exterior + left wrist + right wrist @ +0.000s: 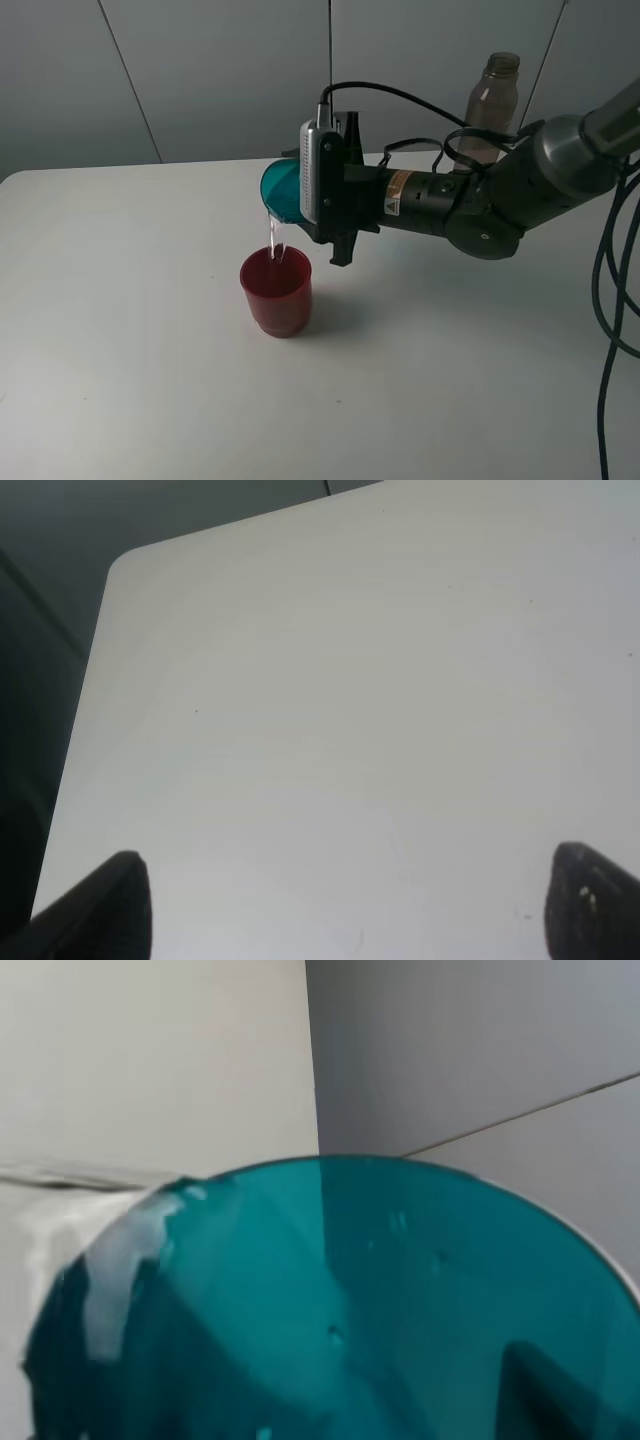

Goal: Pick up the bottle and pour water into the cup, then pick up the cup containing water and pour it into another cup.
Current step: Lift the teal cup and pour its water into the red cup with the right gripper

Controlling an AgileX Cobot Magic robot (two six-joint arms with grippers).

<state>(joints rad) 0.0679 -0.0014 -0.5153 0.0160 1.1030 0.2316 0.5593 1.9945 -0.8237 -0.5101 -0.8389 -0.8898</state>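
Clamped on the teal cup (pixel 282 188), the right gripper (pixel 318 212) holds it tipped on its side above the white table (pixel 130 340) in the exterior high view, the mouth turned away from the arm and toward the left of that picture. A thin stream of water (pixel 272 238) falls from the lower lip of the cup. Directly under that lip, just below and slightly ahead of the gripper, the red cup (pixel 277 291) stands upright on the table, and the stream drops into its open mouth. Behind the gripper's arm, toward the back edge of the table, the bottle (pixel 493 100) stands upright with its neck uncapped, well apart from both cups. A black cable (pixel 400 97) loops over the top of the wrist.

From the left wrist, the left gripper (pixel 350 905) shows only as two dark fingertips (pixel 112 905) at the picture's lower corners, set wide apart with nothing between them. Bare table (pixel 350 680) fills the rest, one rounded corner showing ahead of the fingers.

From the right wrist, the translucent cup (pixel 380 1300) fills most of the frame, pressed close against the camera. Pale water (pixel 120 1270) gathers along its rim on one side. A dark finger (pixel 570 1400) shows through the wall of the cup. Grey wall panels (pixel 470 1050) lie beyond.
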